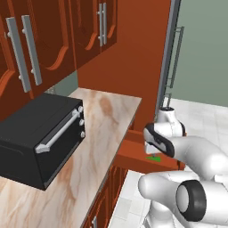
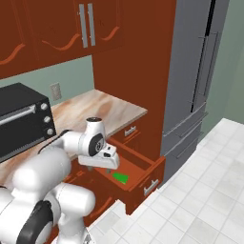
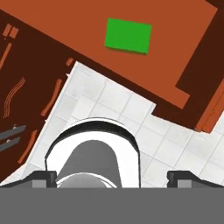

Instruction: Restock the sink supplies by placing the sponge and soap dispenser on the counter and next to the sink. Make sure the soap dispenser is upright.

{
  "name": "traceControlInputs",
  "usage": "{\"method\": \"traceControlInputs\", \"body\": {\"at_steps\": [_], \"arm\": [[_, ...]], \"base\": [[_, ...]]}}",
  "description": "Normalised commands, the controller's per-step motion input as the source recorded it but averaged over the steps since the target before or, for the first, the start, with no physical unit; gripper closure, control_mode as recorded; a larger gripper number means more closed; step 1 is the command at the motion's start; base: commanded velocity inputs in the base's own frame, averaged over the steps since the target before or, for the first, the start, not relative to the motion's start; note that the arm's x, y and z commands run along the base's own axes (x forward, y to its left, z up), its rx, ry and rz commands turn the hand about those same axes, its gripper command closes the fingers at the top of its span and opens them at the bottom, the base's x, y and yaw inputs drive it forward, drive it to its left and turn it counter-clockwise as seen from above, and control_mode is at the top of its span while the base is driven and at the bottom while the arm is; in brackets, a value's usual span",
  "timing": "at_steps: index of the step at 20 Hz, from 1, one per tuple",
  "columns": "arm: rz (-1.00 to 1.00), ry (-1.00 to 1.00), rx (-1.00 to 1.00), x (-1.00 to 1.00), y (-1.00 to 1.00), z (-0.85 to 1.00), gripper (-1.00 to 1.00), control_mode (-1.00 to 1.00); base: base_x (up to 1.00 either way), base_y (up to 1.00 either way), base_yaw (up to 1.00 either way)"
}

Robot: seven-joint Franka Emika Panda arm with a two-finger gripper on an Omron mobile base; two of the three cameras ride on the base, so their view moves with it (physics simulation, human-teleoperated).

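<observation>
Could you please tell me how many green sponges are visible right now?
1. The sponge lies flat inside the open drawer below the counter; others may be hidden.

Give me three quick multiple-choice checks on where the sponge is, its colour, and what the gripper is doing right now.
1. Where is the sponge?
A. in the open drawer
B. on the counter
C. on top of the toaster oven

2. What colour is the sponge?
A. yellow
B. bright green
C. blue

3. What state is the gripper in?
A. shut on the sponge
B. shut and empty
C. open, holding nothing

Answers: 1 A, it lies flat on the drawer floor; 2 B, green in all three views; 3 C, the fingertips stand wide apart over the floor beside the drawer, clear of the sponge.
</observation>
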Motion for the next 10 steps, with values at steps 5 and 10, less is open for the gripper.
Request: {"method": "traceControlInputs", "body": {"at_steps": [5, 10], "arm": [[0.0, 0.0, 0.04, 0.22, -0.43, -0.2, -1.0, -1.0], [0.0, 0.0, 0.03, 0.2, -0.39, -0.34, -1.0, -1.0]], "base": [[0.0, 0.0, 0.0], [0.0, 0.0, 0.0]]}}
